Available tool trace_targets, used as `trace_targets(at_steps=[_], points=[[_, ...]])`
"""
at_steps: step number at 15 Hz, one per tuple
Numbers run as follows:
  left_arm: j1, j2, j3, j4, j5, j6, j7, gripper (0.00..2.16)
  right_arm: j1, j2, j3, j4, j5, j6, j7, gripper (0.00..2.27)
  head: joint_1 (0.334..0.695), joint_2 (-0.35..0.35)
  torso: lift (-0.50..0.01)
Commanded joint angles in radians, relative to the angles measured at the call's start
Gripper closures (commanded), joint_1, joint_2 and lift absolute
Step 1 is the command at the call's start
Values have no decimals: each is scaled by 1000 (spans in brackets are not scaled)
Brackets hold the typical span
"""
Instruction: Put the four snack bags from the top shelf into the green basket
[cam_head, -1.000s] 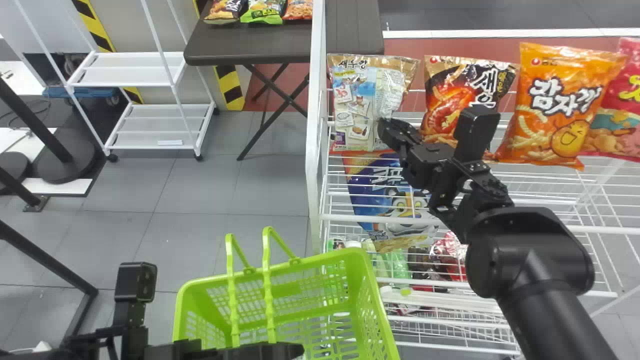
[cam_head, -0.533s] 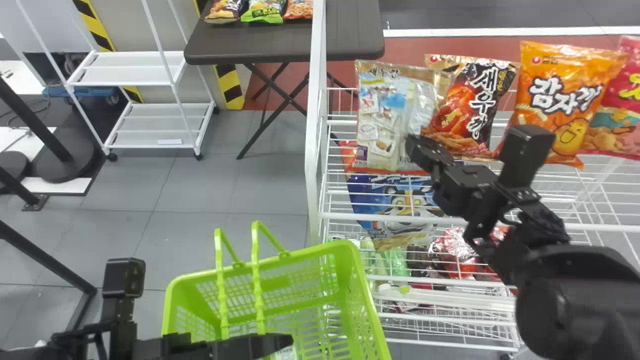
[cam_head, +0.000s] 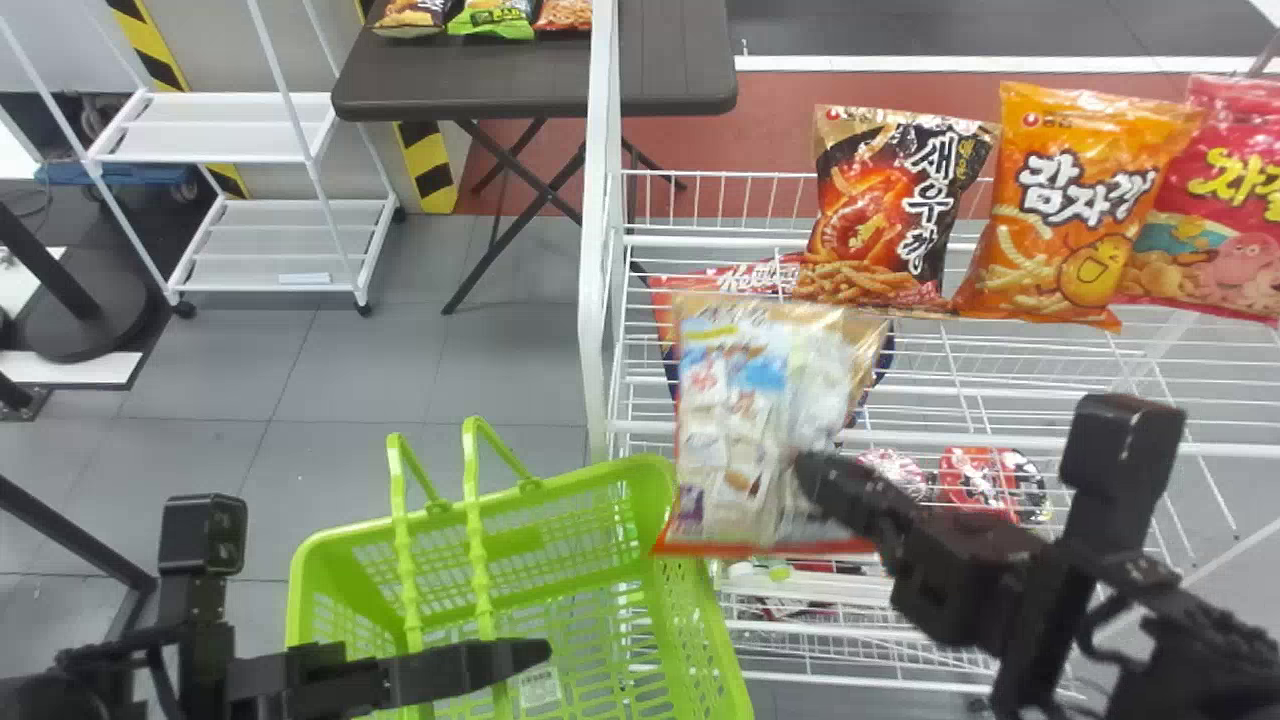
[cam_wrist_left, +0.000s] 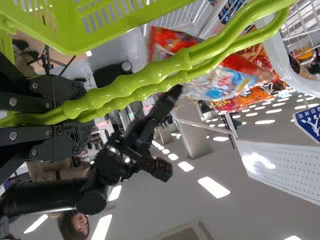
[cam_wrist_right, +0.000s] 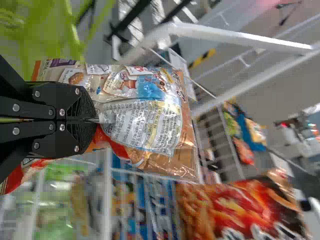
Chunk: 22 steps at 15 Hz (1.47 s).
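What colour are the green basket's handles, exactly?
The handles are bright lime green, like the basket; best seen in the left wrist view.

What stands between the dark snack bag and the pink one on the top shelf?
The orange snack bag stands between them, as the head view shows.

The pale bag (cam_head: 740, 420) has left its place beside the dark bag (cam_head: 890, 210) on the top shelf (cam_head: 700, 242), carried down and toward the robot by the right fingers (cam_head: 825, 482); it now hangs at the right rim of the basket (cam_head: 705, 625). Of the blue bag (cam_head: 730, 279) behind, the red top has come into sight, while the tiger below is now covered. The basket and left fingers (cam_head: 515, 658) have shifted slightly forward and left, and the head view has swung right.
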Motion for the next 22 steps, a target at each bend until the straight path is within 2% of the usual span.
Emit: trace_targets(at_steps=[1, 4, 5, 8, 9, 10, 11, 12, 13, 14, 16, 18, 20, 22], points=[[0, -3, -4, -6, 1, -1, -10, 2148, 1, 1, 72, -21, -1, 134, 0, 2256, 695, 114, 0], [1, -5, -13, -8, 1, 3, -10, 2148, -51, 1, 182, 13, 11, 238, -12, 2260, 695, 200, 0], [1, -5, -14, -9, 1, 3, -10, 2148, -86, 1, 224, 48, 19, 263, -26, 2260, 695, 257, 0], [1, -5, -19, -13, -1, 3, -10, 2148, -211, 1, 373, 220, 57, 281, -83, 2260, 695, 341, 0], [1, -5, -19, -13, -1, 3, -10, 2148, -252, 1, 416, 282, 60, 281, -95, 2256, 695, 350, 0], [3, -5, -19, -13, 1, 3, -10, 2148, -293, 1, 457, 341, 62, 281, -107, 2000, 695, 350, 0], [5, -5, -19, -14, 1, 3, -10, 2148, -321, 1, 482, 381, 71, 275, -107, 1366, 695, 350, 0], [6, -5, -16, -13, 1, 3, -10, 2148, -326, 1, 486, 395, 77, 238, -102, 471, 695, 350, 0], [8, -5, -13, -13, 1, 3, -10, 2148, -323, 1, 486, 397, 82, 198, -89, -2, 695, 350, 0], [9, -3, -8, -11, 3, -1, -10, 2148, -313, 0, 475, 378, 74, 171, -76, -2, 695, 350, 0], [8, -1, -7, -8, 3, -1, -10, 2148, -264, -21, 385, 286, 54, 171, -58, 33, 695, 350, 0], [6, 0, -8, -5, 4, -1, -10, 2148, -212, -23, 245, 183, 22, 189, -23, 36, 695, 350, 0], [6, 3, -7, -3, 7, -1, -10, 2148, -194, -23, 98, 116, 24, 186, -21, 46, 695, 350, 0], [6, 5, -4, 3, 10, -1, -10, 2148, -264, -21, -41, 128, 21, 186, -23, 53, 695, 248, 0]])
